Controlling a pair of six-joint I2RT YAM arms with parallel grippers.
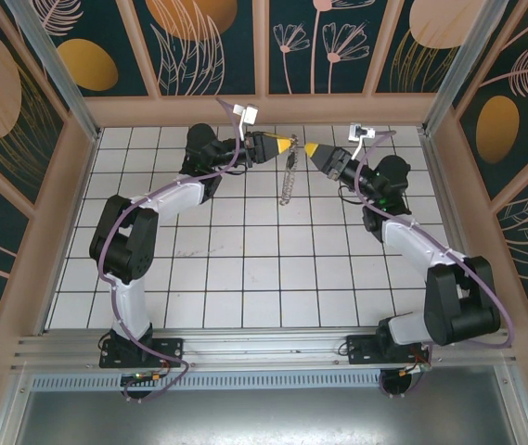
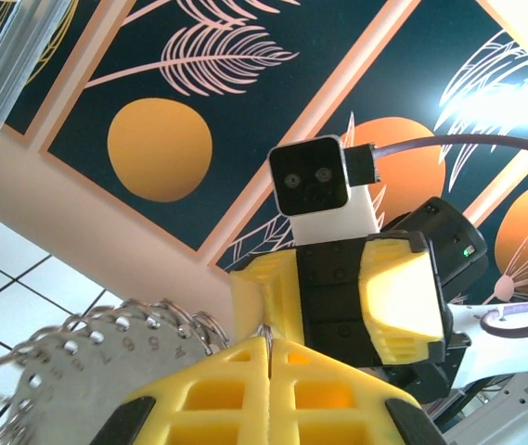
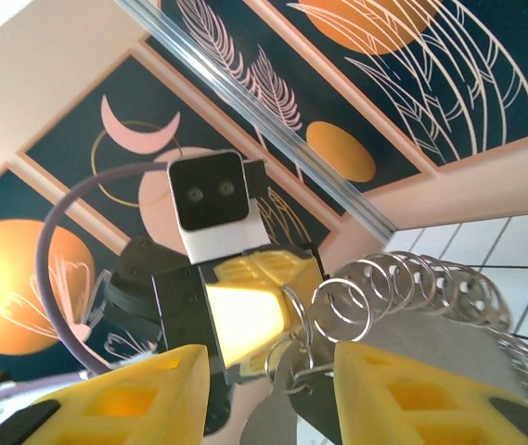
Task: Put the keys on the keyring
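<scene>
Near the back edge of the white-tiled bench [image 1: 245, 269], the keyring [image 1: 288, 181] is seen from above as a thin, silvery, bumpy chain-like strand. It hangs from the tip of the left end effector [image 1: 285, 144] and drops toward the tiles; whether its lower end touches them cannot be told.

From the left wrist, the keyring [image 2: 194, 326] is resolved into a close stack of thin wire rings. The keys [image 2: 78, 371] appear there as flat grey metal discs, edged with small holes and stamped with digits, just left of the yellow fingers.

The left end effector [image 2: 268, 345] is fully closed, its two fingers pressed together on the ring wire. From the right wrist, a loop of wire is seen caught at that tip.

The right end effector [image 3: 271, 360] is held partly open, its yellow fingers set apart. The rings [image 3: 403, 287] and a blurred grey key plate [image 3: 440, 338] lie in and above the gap; whether either finger touches them cannot be told.

From above, the right end effector [image 1: 311, 148] is placed just beside the left one, tip facing tip, with the strand hanging between them.

The back wall [image 1: 264, 109] stands close behind both end effectors, while the side walls [image 1: 73, 185] and aluminium posts [image 1: 50, 65] are well apart from them. A broad stretch of tiles lies between the end effectors and the arm bases [image 1: 138, 350].
</scene>
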